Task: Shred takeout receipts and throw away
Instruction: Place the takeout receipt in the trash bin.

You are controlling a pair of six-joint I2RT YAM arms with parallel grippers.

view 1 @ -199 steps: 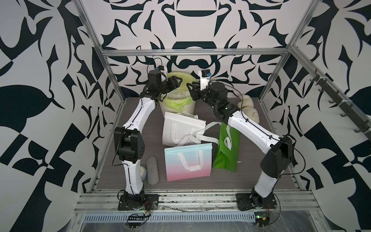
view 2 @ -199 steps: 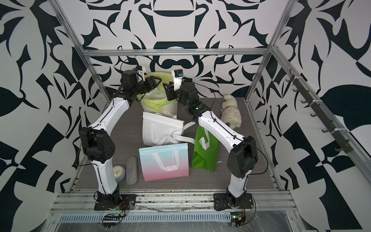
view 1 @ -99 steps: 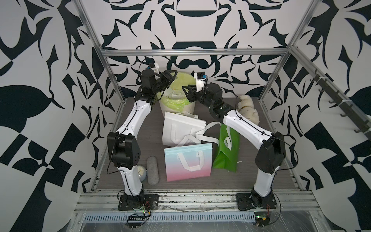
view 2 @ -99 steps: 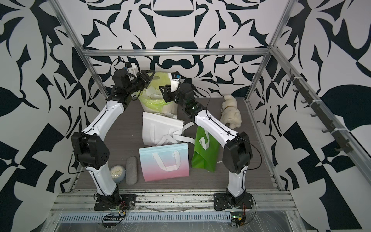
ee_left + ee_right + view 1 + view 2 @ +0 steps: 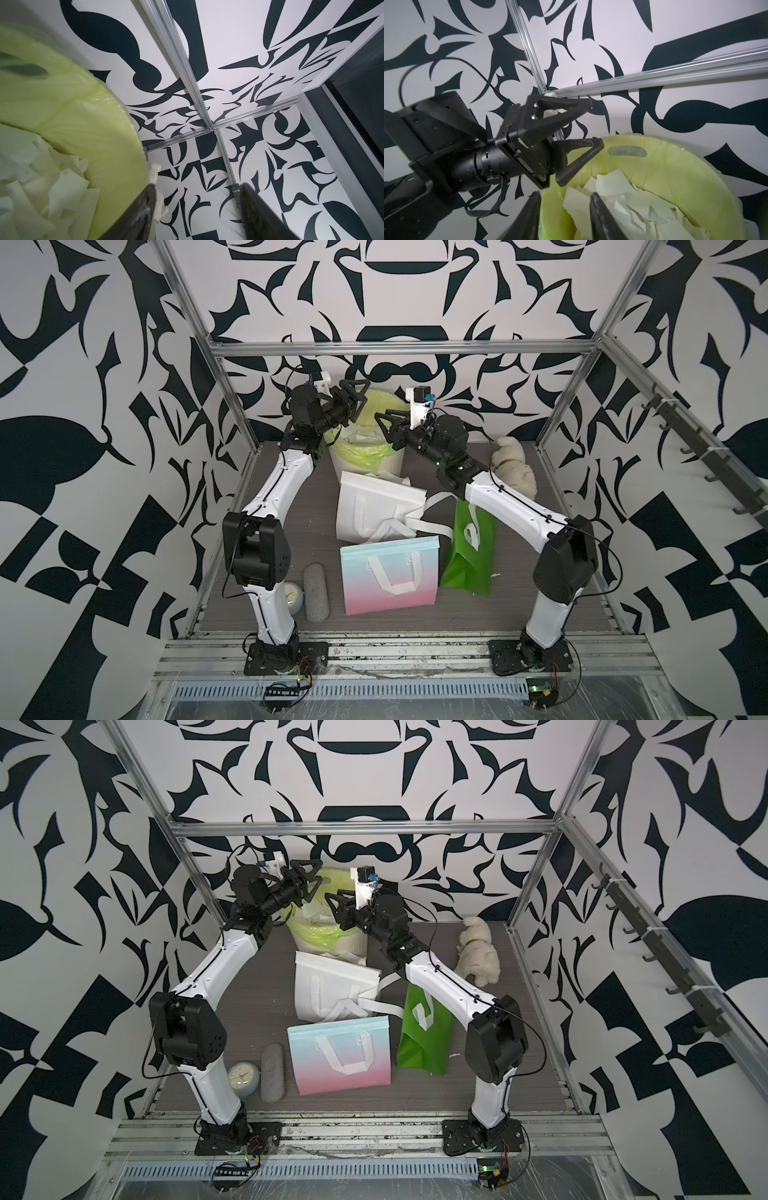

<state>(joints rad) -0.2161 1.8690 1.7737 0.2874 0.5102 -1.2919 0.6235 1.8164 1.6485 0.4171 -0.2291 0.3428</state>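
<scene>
Left gripper [image 5: 596, 123] and right gripper [image 5: 565, 194], both released and empty, hover over the green-lined bin [image 5: 361, 458] at twelve o'clock; snagging its liner could spill torn receipts [image 5: 612, 185].

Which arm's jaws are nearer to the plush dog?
Right. The jaws of the right arm are above the bin, on the side of the plush dog; those of the left arm are above its opposite edge, farther away.

The whole worktop [image 5: 316, 506] is overlooked from high at the front in both top views. The green-lined bin [image 5: 675, 166] and its paper scraps [image 5: 612, 182] are seen close up, obliquely, from both wrist views.
</scene>
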